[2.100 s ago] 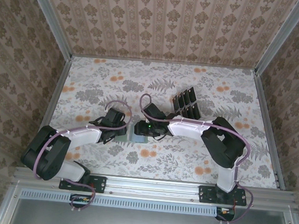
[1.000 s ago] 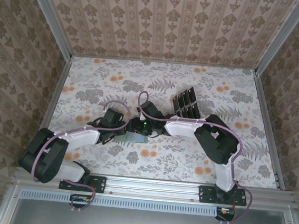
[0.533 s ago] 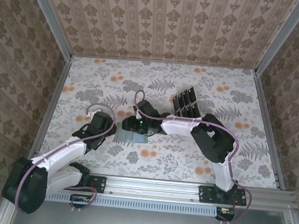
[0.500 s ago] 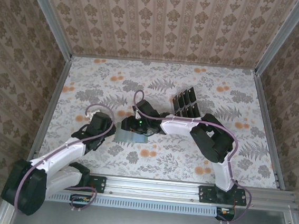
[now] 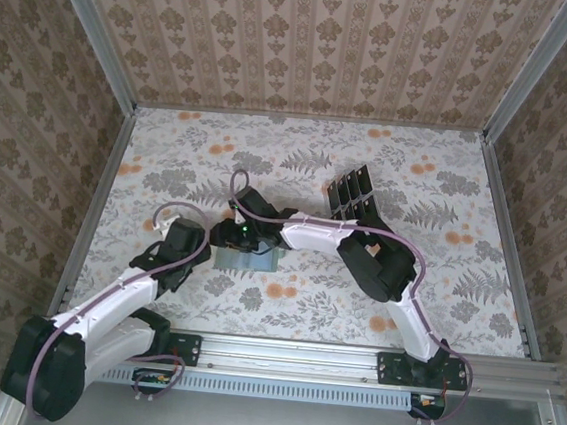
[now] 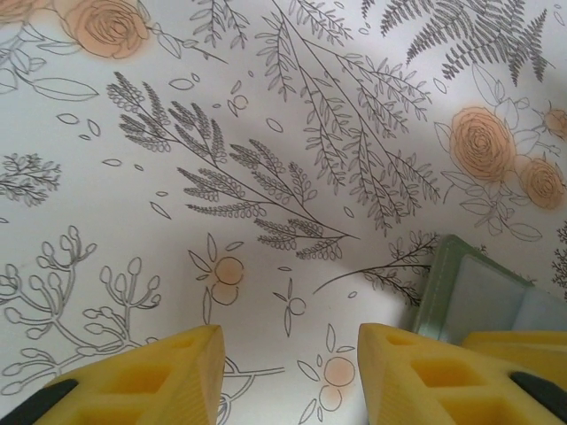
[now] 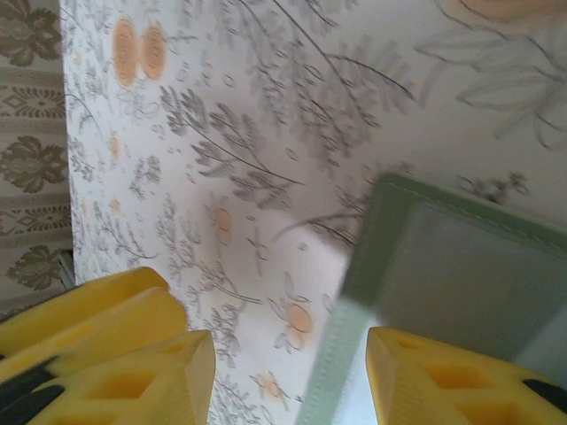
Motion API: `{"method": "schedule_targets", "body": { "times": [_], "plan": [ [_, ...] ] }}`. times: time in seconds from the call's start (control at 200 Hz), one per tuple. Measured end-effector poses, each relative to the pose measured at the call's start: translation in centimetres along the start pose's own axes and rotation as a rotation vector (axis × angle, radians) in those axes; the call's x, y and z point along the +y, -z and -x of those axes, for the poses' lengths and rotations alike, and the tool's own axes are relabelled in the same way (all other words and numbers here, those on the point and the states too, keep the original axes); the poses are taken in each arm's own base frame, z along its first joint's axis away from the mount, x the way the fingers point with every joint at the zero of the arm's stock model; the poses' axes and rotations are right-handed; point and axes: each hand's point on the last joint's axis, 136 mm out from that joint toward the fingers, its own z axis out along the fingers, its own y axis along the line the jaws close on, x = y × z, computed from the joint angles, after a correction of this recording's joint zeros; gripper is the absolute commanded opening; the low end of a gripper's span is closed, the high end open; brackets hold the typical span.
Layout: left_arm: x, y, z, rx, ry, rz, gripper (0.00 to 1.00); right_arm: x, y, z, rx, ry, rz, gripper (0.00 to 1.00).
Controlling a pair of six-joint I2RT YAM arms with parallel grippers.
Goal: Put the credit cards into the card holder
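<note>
Card holder (image 5: 249, 261) at right claw (image 7: 288, 352), cards (image 5: 351, 194) beyond

Beige damask-papered walls (image 5: 321, 35), floral-print table (image 5: 486, 302), aluminium corner rails (image 5: 88, 28), even light.

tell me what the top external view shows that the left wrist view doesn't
Top external gives the whole layout: the credit cards in a row toward the far middle of the table, the left arm and right arm meeting near the card holder, and the patterned walls. Left wrist gives close detail: the left gripper with its yellow fingers apart and nothing between them, and the card holder's green rim around a grey inside. Both share the card holder and the floral table.
</note>
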Motion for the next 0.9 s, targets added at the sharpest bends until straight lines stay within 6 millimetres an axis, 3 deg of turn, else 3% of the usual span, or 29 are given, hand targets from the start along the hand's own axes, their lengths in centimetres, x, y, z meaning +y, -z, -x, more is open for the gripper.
{"method": "schedule_targets", "body": {
  "times": [0.28,0.455,0.56,0.65,0.82,0.9],
  "plan": [
    [-0.3,0.4,0.1,-0.001,0.004,-0.024,0.49,6.6,2.5,3.4,-0.058,0.1,0.114,0.51],
    [-0.8,0.4,0.0,0.009,-0.016,-0.048,0.56,7.7,5.8,3.3,-0.092,0.153,0.108,0.5],
    [-1.1,0.2,-0.2,0.029,-0.045,-0.051,0.62,5.7,8.2,2.5,-0.119,0.152,0.047,0.5],
    [-1.6,0.0,-0.2,0.05,-0.081,-0.05,0.66,2.4,9.7,2.0,-0.139,0.118,-0.031,0.49],
    [-3.3,-0.5,0.6,0.062,-0.127,-0.075,0.7,-5.6,10.1,0.1,-0.103,0.032,-0.226,0.49],
    [-3.9,-0.8,0.7,0.071,-0.151,-0.084,0.71,-8.0,10.1,-1.0,-0.077,0.022,-0.289,0.48]
  ]
}}
